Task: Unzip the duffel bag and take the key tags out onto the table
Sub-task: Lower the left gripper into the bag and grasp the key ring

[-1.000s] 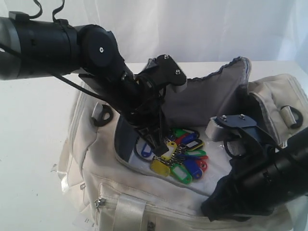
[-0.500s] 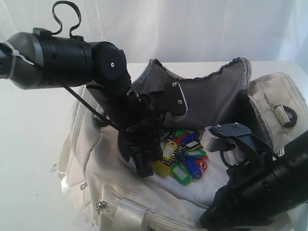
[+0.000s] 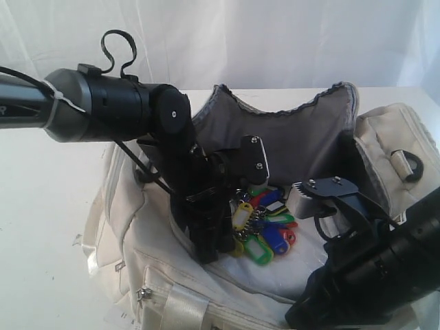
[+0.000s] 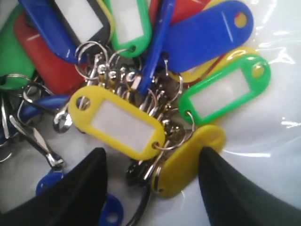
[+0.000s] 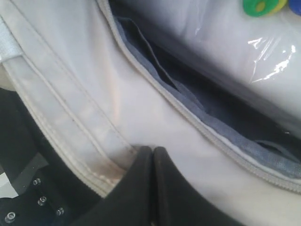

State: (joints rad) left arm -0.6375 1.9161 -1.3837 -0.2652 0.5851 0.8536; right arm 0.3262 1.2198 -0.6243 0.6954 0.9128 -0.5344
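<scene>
The cream duffel bag (image 3: 137, 227) lies unzipped on the white table (image 3: 41, 206), its grey-lined flap (image 3: 302, 137) folded back. The key tags (image 3: 265, 230) sit in a bright bunch inside the opening. My left gripper (image 3: 210, 251) reaches down into the bag at the bunch's left edge. In the left wrist view it (image 4: 153, 188) is open, its fingers (image 4: 80, 188) standing either side of two yellow key tags (image 4: 122, 125) and gripping nothing. My right gripper (image 5: 153, 155) is shut, tips against the bag's cream fabric (image 5: 94, 84) beside the zipper edge (image 5: 197, 122).
A clear plastic sheet (image 4: 277, 117) lies under the tags. The right arm (image 3: 371, 268) crosses the bag's front right corner. A black D-ring (image 3: 411, 165) sits on the bag's right end. A white backdrop (image 3: 275, 41) hangs behind the table.
My left arm has come down into the bag onto the tags, and its gripper has gone from shut to open. The right arm has hardly moved.
</scene>
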